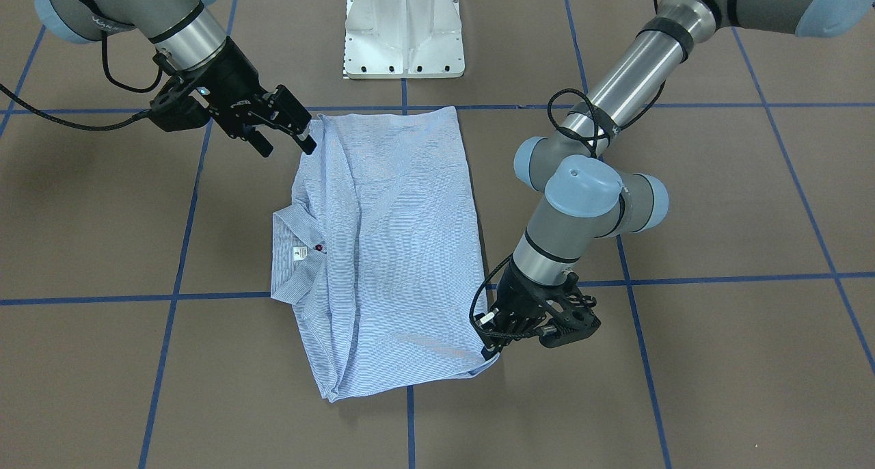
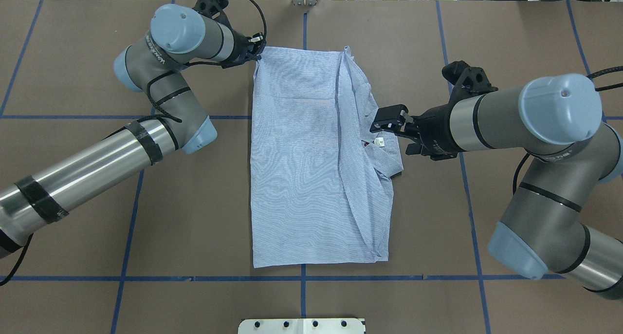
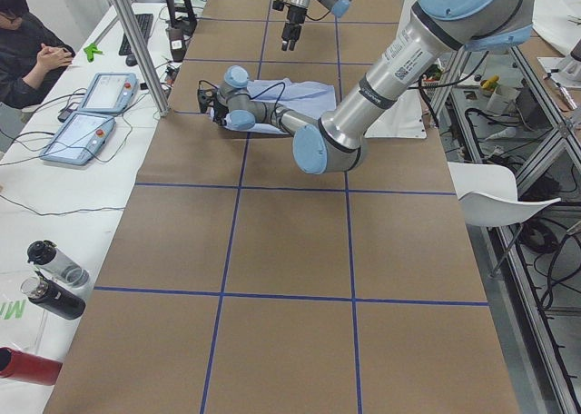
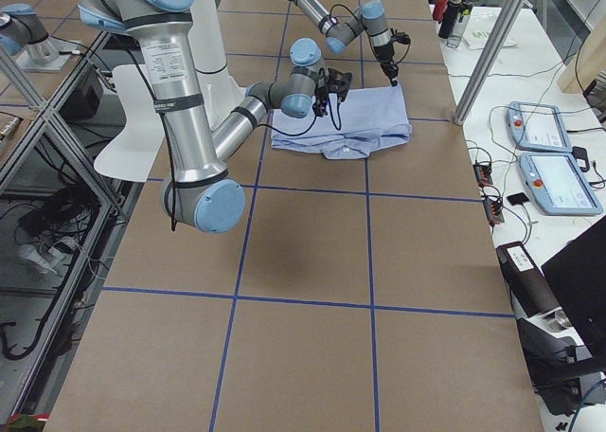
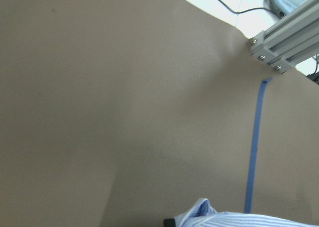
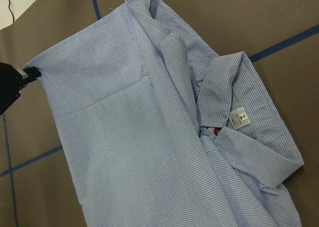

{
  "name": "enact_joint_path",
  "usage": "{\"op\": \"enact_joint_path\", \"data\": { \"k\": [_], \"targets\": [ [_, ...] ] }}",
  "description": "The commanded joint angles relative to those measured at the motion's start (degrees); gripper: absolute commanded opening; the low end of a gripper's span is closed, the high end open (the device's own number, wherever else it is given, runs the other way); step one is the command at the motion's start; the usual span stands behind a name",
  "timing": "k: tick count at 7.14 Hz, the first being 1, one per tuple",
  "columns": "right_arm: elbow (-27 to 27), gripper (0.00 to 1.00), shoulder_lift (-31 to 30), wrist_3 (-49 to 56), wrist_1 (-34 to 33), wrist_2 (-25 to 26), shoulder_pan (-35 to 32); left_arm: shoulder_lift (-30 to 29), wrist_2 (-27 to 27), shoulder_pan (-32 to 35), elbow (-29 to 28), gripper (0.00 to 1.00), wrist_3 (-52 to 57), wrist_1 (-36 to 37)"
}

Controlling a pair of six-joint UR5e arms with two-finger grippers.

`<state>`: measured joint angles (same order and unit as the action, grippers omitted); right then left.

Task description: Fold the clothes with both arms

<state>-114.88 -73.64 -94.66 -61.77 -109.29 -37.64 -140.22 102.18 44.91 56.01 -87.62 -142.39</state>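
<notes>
Shirt [image 2: 297,178] lies part-folded, left claw [image 2: 256,51] clenched on one corner, right claw [image 2: 382,122] released nearby, probably needing a grip next.

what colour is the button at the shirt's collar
Red: the shirt collar's button shows best in the right wrist-mounted view.

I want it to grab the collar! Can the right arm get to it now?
Probably yes: the right gripper hangs open near the collar, which lies uncovered with nothing between them.
</notes>
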Motion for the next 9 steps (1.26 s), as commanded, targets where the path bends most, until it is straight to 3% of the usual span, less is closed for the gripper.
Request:
{"op": "enact_joint_path", "data": {
  "k": [1, 2, 3, 5, 6, 8, 9],
  "targets": [
    [1.4, 1.0, 1.8, 0.2, 0.0, 0.2, 0.2, -1.8, -0.9, -0.1, -2.8, 0.0, 0.0, -2.9],
    [2.9, 1.0, 3.2, 0.3, -0.1, 0.2, 0.2, -1.6, -0.9, 0.0, -2.8, 0.28, 0.1, -2.9],
    [4.0, 1.0, 3.6, 4.1, -0.5, 0.2, 0.2, -1.6, -0.9, 0.0, -2.7, 0.99, 2.3, -2.9],
    [8.1, 1.0, 6.6, 13.3, -5.9, 1.5, 0.2, 0.1, -0.5, 1.1, -1.4, 1.0, 5.4, -2.8],
    [10.6, 1.0, 9.4, 16.6, -9.8, 2.5, 0.4, 5.3, 0.0, 1.3, 4.1, 1.0, 8.0, -2.7],
    [17.2, 1.0, 12.5, 26.6, -11.7, 5.1, 1.2, 13.2, 13.3, 7.0, 12.1, 1.0, 10.4, -2.3],
    [21.9, 1.0, 15.9, 27.4, -11.7, 6.8, 2.5, 17.0, 16.6, 8.9, 16.4, 1.0, 12.4, -2.3]
  ]
}}
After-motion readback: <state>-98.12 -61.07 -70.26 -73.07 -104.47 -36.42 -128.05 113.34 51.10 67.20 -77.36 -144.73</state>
